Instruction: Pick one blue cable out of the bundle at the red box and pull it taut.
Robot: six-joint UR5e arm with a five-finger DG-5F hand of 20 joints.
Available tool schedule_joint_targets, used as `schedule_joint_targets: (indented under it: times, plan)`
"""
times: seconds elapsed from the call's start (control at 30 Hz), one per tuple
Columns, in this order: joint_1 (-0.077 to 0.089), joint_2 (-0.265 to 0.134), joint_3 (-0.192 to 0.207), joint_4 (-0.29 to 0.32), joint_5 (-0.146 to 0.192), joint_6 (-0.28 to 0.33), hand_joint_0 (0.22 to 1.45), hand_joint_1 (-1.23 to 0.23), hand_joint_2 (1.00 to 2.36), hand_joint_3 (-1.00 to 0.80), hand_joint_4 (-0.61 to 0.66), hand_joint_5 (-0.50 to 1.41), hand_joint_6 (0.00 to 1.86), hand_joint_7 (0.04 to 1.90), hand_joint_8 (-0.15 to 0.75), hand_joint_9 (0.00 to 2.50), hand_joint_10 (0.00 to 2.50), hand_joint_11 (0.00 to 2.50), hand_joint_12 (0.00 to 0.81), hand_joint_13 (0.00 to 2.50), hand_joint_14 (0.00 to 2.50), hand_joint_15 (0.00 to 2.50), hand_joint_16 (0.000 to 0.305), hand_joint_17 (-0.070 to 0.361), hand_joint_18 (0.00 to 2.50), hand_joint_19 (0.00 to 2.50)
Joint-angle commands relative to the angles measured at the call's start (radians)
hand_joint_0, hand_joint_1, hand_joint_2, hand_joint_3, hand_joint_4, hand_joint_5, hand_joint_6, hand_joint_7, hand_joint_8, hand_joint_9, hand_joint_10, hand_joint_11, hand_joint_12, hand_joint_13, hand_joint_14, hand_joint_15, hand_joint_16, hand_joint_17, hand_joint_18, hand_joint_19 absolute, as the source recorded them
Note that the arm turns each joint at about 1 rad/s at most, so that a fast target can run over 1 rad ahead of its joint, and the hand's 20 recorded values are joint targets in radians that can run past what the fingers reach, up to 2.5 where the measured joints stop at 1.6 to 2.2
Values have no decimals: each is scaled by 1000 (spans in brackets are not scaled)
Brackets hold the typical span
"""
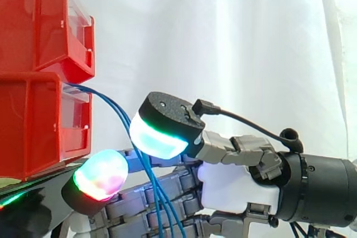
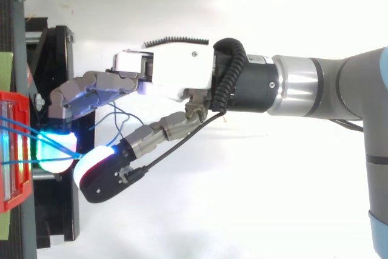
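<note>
Several thin blue cables [image 1: 114, 106] come out of the lower red box [image 1: 33, 126] and arc down to the right. They pass behind the thumb pad [image 1: 159, 135] and in front of the fingers [image 1: 167, 190], then hang on below. My hand [image 2: 170, 74] reaches in from the right, level with the box front. Its fingers are bent and the thumb is held apart from them, so the bundle runs through the gap. From above, the cables [image 2: 42, 141] meet between the thumb pad [image 2: 91, 165] and a glowing fingertip [image 2: 51, 150]. I see no cable pinched.
A second red box [image 1: 44, 20] is stacked on the lower one, both on a black stand [image 2: 57, 210]. A loose loop of blue cable [image 2: 118, 119] lies under the hand. The white curtain hangs behind.
</note>
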Motion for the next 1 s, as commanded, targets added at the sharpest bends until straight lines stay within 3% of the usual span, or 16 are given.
schedule_joint_targets:
  times: [0.0,0.2,0.43,0.97]
  plan:
    - [-5,9,0,-1,-17,-1,547,-672,1006,-432,200,-116,672,915,350,589,0,38,358,456,2,101,51,116,367,223]
    - [-13,22,0,-30,-36,-3,565,-673,1008,-400,209,-130,749,823,358,603,0,39,354,459,2,92,51,114,374,224]
    - [-17,43,-2,-124,-50,-20,586,-691,1014,-333,194,-149,823,751,355,598,0,58,352,463,3,103,50,114,378,227]
    - [-25,43,-3,-133,-54,-21,596,-723,1016,-245,179,-169,901,681,352,592,1,118,353,467,2,114,51,114,389,231]
